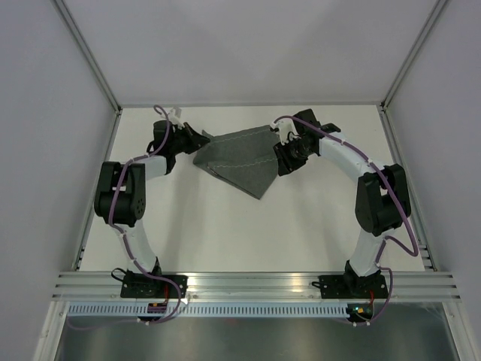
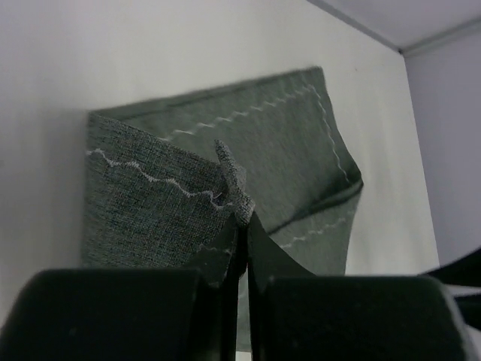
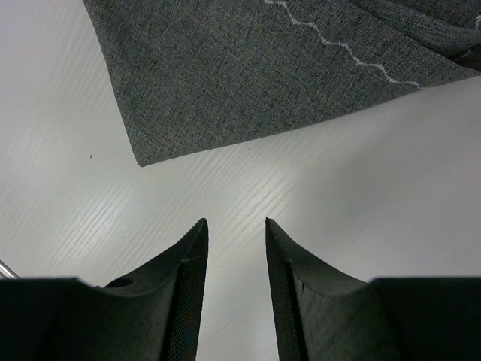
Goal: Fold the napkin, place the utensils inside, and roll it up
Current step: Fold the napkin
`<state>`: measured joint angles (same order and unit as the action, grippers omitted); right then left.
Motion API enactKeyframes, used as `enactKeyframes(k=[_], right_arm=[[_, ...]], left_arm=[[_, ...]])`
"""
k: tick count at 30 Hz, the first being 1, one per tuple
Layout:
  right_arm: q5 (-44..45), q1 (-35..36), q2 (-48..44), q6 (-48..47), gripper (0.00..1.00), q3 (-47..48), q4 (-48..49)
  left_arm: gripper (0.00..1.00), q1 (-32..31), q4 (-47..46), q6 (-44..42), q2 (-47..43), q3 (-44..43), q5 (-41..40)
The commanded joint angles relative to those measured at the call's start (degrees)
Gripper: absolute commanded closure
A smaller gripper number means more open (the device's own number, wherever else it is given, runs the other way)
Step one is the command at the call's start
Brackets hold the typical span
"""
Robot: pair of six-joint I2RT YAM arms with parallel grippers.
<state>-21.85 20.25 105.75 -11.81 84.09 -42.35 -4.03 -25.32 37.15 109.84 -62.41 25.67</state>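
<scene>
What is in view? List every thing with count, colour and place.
napkin: one, dark grey with pale stitching, far middle of the table, partly folded.
table: one, white, under everything.
rail: one, silver, along the near edge.
walls: three, pale grey, around the table.
fork: none seen.
left arm: one, black and white, left side, jaws shut on a napkin corner.
right arm: one, black and white, right side, jaws open over bare table beside the napkin.
</scene>
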Motion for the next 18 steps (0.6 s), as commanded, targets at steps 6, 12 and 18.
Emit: enactKeyframes(k=[6,12,18], right_arm=[[2.5,-0.1,-0.4,-0.1,0.58,1.3,0.2],[3.1,-0.1,-0.1,0.0,0.58,1.3,0.3],[3.9,-0.1,0.2,-0.1,0.58,1.2,0.5]], left_arm=[[0.94,-12.4,4.1,-23.2,-4.7,0.3,6.2],[0.94,-17.7,10.6,-31.2,-5.9,0.8,2.3],[0.94,-21.5,9.8,-34.4,-8.1,4.0,1.0]])
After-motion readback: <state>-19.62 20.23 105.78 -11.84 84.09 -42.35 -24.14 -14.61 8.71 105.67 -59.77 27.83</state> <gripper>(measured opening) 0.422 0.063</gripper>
